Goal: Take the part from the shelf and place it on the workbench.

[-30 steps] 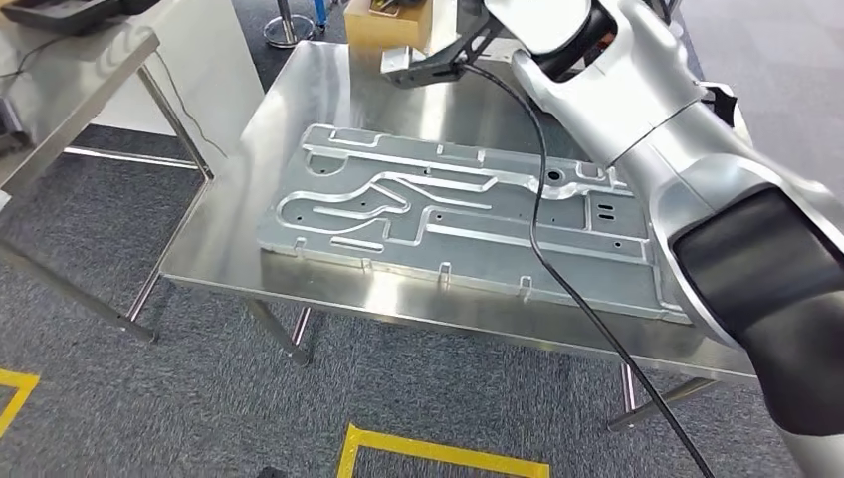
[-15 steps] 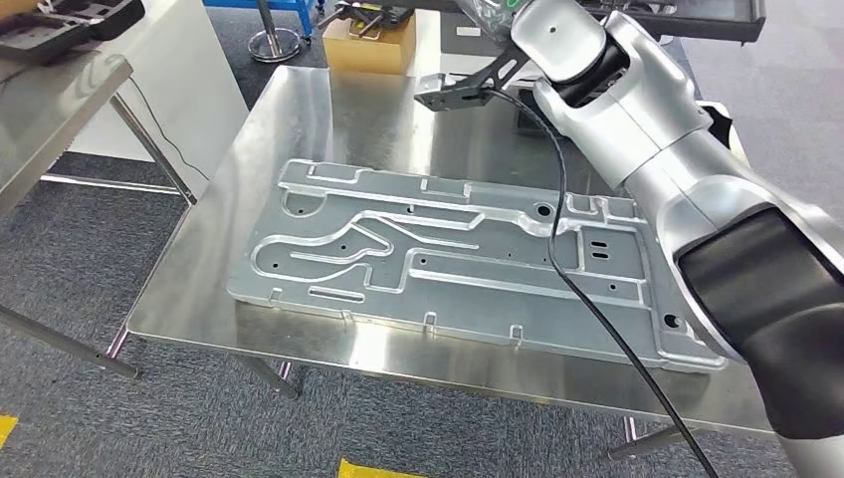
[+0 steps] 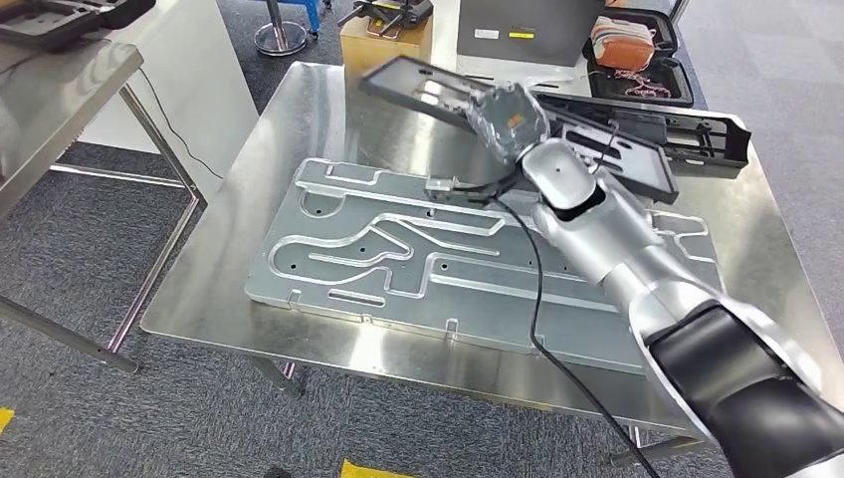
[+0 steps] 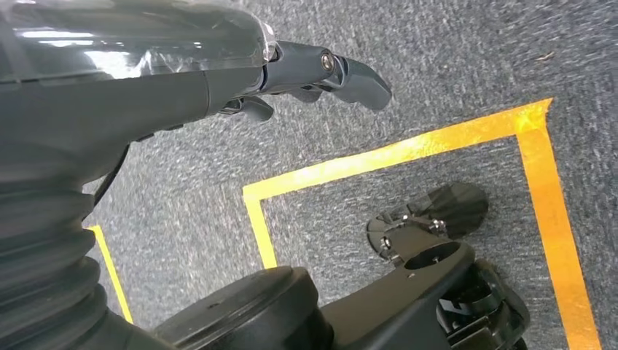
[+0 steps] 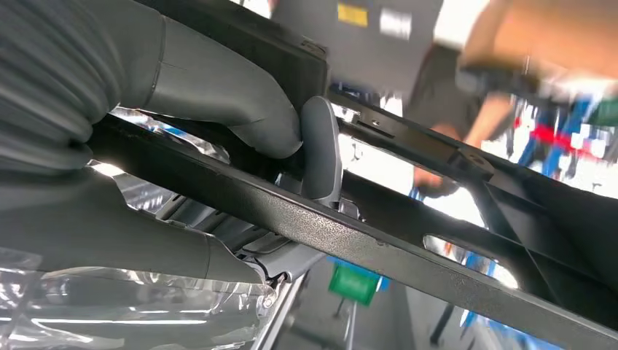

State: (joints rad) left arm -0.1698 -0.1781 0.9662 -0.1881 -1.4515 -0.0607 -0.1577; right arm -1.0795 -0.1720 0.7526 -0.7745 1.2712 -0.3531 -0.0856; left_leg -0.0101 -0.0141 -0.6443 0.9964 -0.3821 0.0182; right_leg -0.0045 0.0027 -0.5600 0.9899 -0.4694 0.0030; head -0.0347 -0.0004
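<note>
Black part (image 3: 597, 139): a long, flat plastic frame that you see held above the far side of the steel bench (image 3: 229, 289), tilted, one end over the far left of the bench and the other stopping short of its right edge. Left of centre on the bench lies a large grey metal plate (image 3: 398, 259) with raised channels. At centre, your right hand (image 3: 508, 119), wrapped in clear film, has its fingers (image 5: 321, 149) clamped on the part's rail. A black cable (image 3: 537, 299) trails from the wrist. Your left hand (image 4: 291, 73) hangs over grey carpet with yellow tape (image 4: 408, 149), fingers loosely curled, holding nothing.
</note>
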